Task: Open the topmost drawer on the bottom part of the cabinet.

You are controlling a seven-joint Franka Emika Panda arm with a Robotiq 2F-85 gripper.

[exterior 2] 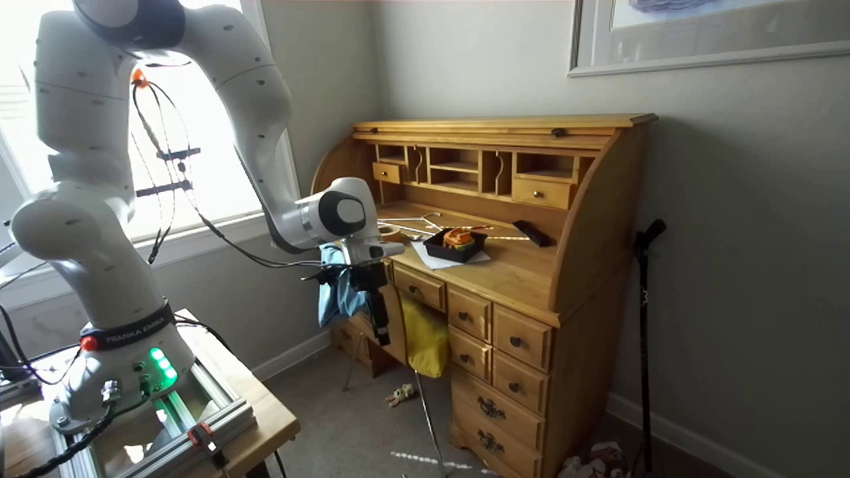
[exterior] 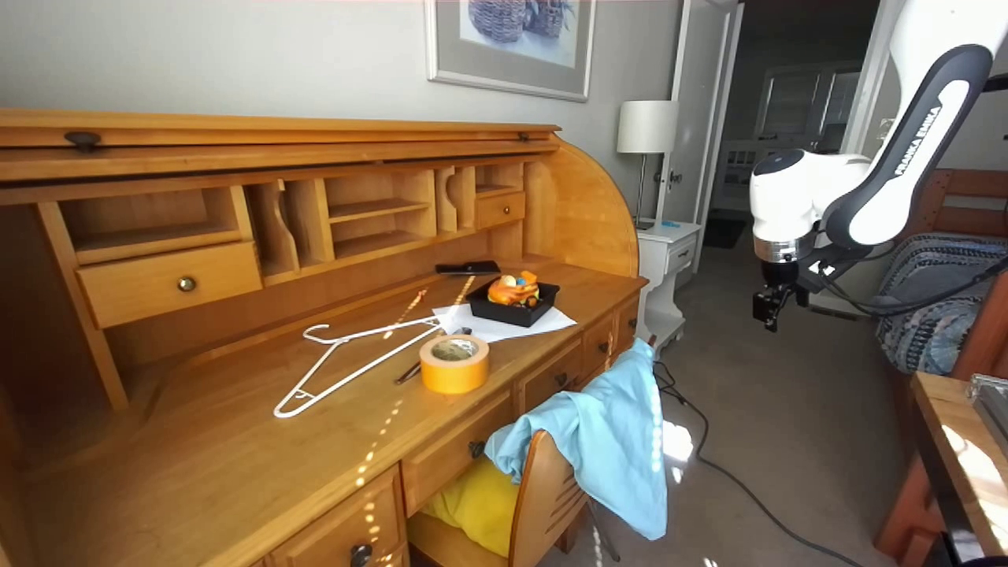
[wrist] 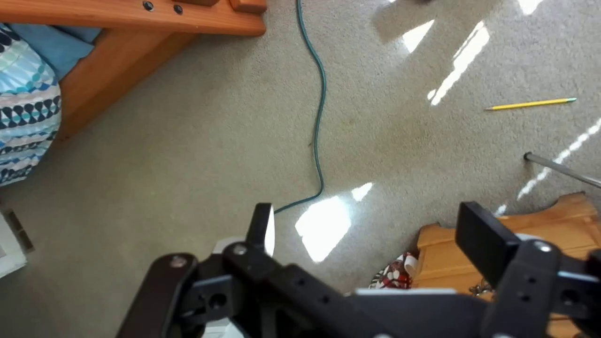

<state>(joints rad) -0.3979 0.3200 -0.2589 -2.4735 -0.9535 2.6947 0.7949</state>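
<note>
A window (exterior 2: 216, 166) is glaring white in an exterior view; sunlight (wrist: 324, 227) is blazing in patches on the carpet (wrist: 211, 136), dotting the desk (exterior: 213, 465), while a doorway (exterior: 811, 39) is lying dim.

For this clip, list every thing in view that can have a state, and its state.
Gripper: open, empty
Topmost lower drawers: shut
Small pigeonhole drawers: look shut
Roll-top cover: raised
White door: open
Nightstand drawer: shut
Lamp: cannot tell if lit
Base lights: lit green
Black tray: upright, holding an orange item
Tape roll: lying flat
Hanger: bare, lying flat
Blue cloth: draped over the chair
</note>
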